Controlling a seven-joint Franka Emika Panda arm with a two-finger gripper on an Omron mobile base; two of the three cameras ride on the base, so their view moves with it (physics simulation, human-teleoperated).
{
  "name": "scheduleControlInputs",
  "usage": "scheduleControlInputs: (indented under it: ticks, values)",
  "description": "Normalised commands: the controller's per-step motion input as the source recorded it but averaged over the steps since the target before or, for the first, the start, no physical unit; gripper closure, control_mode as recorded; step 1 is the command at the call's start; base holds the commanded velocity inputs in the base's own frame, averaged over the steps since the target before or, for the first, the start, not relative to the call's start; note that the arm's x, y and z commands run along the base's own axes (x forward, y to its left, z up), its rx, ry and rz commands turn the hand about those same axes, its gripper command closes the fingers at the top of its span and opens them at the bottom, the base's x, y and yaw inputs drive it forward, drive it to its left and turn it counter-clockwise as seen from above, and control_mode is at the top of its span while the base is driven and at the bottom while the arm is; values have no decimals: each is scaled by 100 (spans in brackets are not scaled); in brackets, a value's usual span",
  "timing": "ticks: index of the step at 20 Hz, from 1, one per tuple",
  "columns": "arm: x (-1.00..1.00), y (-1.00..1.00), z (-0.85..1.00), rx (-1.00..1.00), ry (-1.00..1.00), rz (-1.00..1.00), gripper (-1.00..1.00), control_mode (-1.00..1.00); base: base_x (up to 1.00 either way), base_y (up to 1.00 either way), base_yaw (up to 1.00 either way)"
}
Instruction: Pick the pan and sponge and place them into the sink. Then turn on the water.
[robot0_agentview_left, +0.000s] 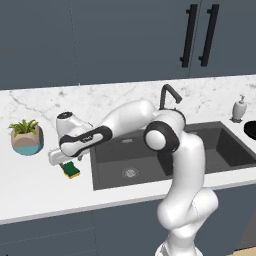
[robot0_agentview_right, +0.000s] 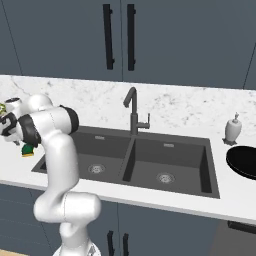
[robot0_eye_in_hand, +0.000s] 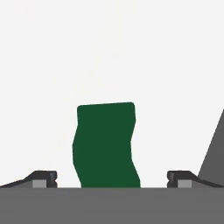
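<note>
Hand view: sponge (robot0_eye_in_hand: 106, 144), dark green scouring face up, flat on the white marble counter (robot0_eye_in_hand: 109, 52) and centred between the two dark fingertips (robot0_eye_in_hand: 43, 178), gripper (robot0_eye_in_hand: 111, 180) spread to full width and touching nothing, presumably lined up so the jaws can drop either side of the block. Left base view: same yellow-bodied sponge (robot0_agentview_left: 72, 171) just beside the left rim of the double-basin sink (robot0_agentview_left: 107, 165), directly under the lowered gripper (robot0_agentview_left: 65, 161), potted plant (robot0_agentview_left: 27, 137) further left. Right base view: black frying pan (robot0_agentview_right: 243, 161) well apart on the counter right of the sink (robot0_agentview_right: 125, 172), near the white soap dispenser (robot0_agentview_right: 233, 129), faucet (robot0_agentview_right: 133, 111) dry, so both objects likely yet to be moved.
</note>
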Motion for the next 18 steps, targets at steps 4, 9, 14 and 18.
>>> scheduleControlInputs:
  ticks: [4,9,14,18]
  values:
    - [0,0,-37,0,1,0,-100,-100,0,0,0]
    - [0,0,-36,0,3,0,-100,-100,0,0,0]
    - [0,0,-32,0,3,0,-100,-100,0,0,0]
    - [0,0,-28,0,2,0,-100,-100,0,0,0]
